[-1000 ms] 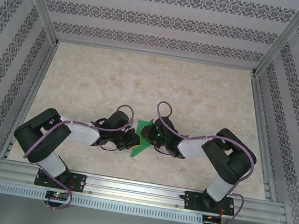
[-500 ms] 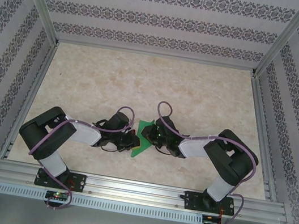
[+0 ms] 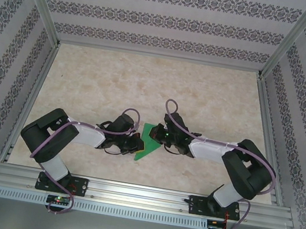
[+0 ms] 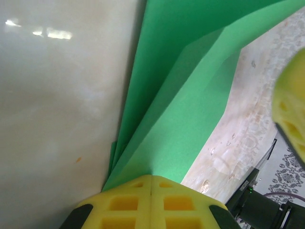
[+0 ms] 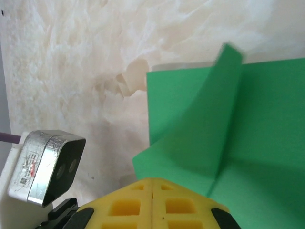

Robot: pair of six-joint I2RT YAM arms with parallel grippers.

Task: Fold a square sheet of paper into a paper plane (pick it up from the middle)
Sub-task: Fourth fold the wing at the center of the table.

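Pinches the partly folded green sheet [image 3: 146, 148] from both sides on the marbled table [image 3: 146, 84], just beyond the middle of the near aluminium rail [image 3: 139, 194]. Grips it on the left with the left gripper [image 3: 135, 142], yellow pads [image 4: 128, 205] pressed shut on the paper's layered point, upper arm doubled back over the rail's left end, forearm stretched low toward its middle. Clamps it on the right with the right gripper [image 3: 157, 140], pads [image 5: 176, 207] closed at the foot of a raised flap, elbow folded above the rail's right end, forearm lying almost level toward the middle.
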